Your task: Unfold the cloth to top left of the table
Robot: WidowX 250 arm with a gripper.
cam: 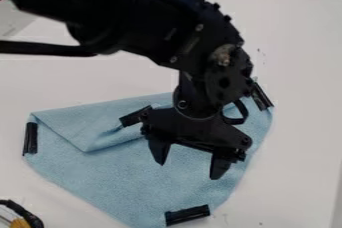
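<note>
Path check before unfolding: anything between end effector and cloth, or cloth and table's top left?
Nothing visible between end effector and cloth; its open fingers hang over the fabric. Toward the table's top left, no object shows in the way, but the arm overhangs and hides part of it.

Black robot arm (133, 17), small silver screws (199, 27) on its housing, rounded joint (224, 82) above the end effector (189, 171), looped black cable (243, 113) just beside it, tapered black fingers (159, 151)

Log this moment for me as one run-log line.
pincer: open, above blue cloth | flap: folded over, cloth's upper left in view | grasp: none seen | unfolding: incomplete
</note>
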